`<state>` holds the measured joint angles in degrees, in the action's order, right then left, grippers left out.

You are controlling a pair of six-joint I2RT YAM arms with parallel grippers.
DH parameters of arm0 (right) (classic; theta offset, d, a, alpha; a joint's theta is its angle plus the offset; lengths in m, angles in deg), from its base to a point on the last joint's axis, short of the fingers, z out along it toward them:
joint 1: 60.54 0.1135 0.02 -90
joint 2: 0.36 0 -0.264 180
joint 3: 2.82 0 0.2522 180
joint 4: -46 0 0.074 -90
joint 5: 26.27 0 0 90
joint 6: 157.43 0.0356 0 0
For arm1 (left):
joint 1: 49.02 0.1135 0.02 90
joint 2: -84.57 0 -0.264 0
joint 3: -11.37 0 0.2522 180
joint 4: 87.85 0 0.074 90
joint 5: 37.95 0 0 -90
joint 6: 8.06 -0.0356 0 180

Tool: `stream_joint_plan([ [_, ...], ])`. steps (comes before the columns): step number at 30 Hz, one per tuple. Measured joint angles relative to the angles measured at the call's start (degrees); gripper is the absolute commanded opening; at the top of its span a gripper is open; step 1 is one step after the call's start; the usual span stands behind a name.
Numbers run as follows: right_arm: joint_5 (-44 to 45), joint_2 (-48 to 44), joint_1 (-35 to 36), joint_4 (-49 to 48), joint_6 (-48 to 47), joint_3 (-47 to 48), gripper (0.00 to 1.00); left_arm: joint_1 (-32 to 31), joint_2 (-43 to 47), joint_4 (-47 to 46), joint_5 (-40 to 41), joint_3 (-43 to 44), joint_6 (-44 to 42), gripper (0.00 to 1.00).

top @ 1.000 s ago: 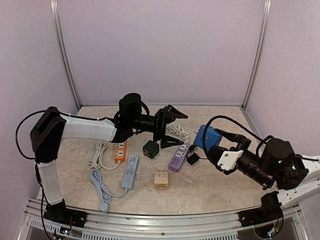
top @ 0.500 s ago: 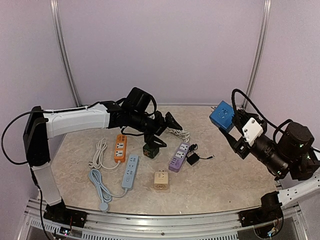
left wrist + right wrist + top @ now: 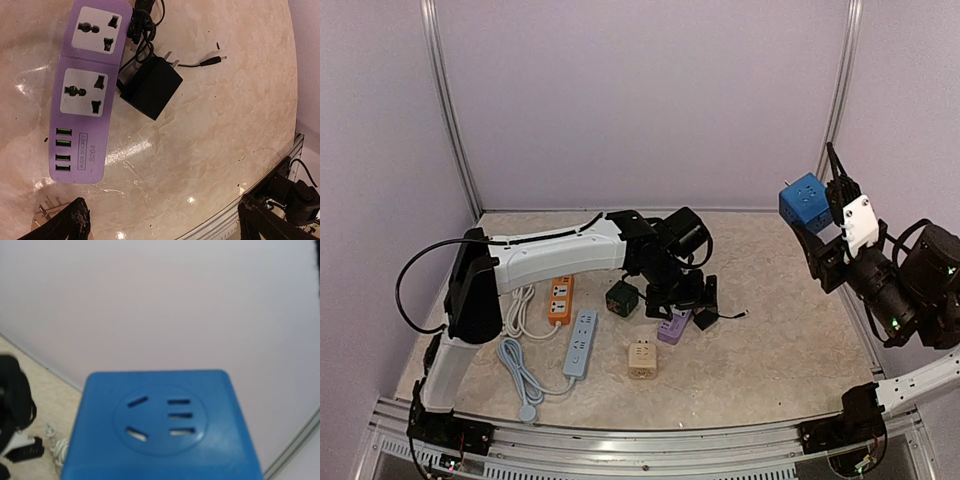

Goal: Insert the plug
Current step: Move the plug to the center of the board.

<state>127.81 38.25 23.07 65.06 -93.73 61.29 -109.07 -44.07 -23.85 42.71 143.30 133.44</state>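
The black adapter plug (image 3: 150, 87) lies on the table, touching the right side of the purple power strip (image 3: 85, 90); its thin cable ends in a barrel tip (image 3: 220, 60). My left gripper (image 3: 162, 220) is open and empty, hovering above the table just near of the strip and plug; in the top view it (image 3: 685, 300) sits over the strip (image 3: 672, 326), beside the plug (image 3: 705, 319). My right gripper (image 3: 825, 235) is shut on a blue cube socket (image 3: 805, 201), held high at the right. The cube's socket face (image 3: 160, 420) fills the lower right wrist view; its fingers are hidden.
A dark green cube (image 3: 622, 297), an orange strip (image 3: 559, 298), a light blue strip (image 3: 581, 342) with its cable, a beige cube adapter (image 3: 641, 359) and a white cable (image 3: 520, 310) lie left and near of the purple strip. The table's metal front rail (image 3: 235, 212) is near.
My left arm lowered to over the purple strip and plug. My right arm lifted the blue cube up and to the right.
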Motion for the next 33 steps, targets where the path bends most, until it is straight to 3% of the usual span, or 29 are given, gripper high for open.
stream_joint_plan([
  [9,2.0,-0.8,0.0,-4.1,-1.6,0.1,0.0,-0.3,-9.5,2.9,0.7,13.2,-1.0,0.99],
  [20,2.6,-1.1,0.0,-6.1,-2.6,0.1,0.0,-2.8,-14.7,-3.5,1.0,15.1,-5.8,0.99],
  [33,2.9,-0.9,0.0,-5.9,-2.1,0.1,0.0,-2.6,-21.1,-1.3,8.7,19.9,-3.2,0.99],
])
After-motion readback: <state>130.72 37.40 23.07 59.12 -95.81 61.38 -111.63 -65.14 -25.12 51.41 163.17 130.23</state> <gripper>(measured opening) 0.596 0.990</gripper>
